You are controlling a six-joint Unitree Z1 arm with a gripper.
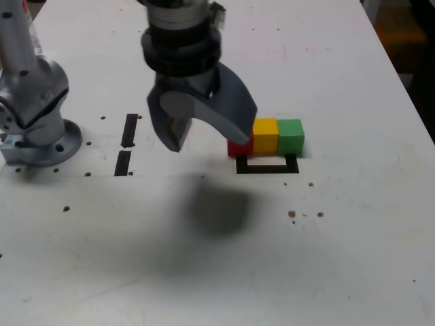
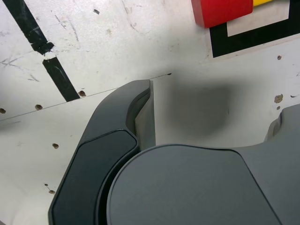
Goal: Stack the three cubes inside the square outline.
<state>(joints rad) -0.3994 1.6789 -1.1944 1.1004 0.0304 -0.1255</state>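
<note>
On a white bench, we saw the red cube, yellow cube and green cube in a row just behind the empty square outline. Nothing was stacked yet; the gripper hung nearby, jaws apart, empty.

On the bench three cubes sit in a row, touching side to side: the left-end cube, the middle cube and the right-end cube, named as the exterior view shows them. The square outline lies just in front of the row, its far edge under or against the cubes. Well to the exterior view's left, the far bar mark and the near bar mark lie end to end. Farther left stands the arm's base. The jaws hang between marks and cubes, one partly covering the left-end cube
</note>
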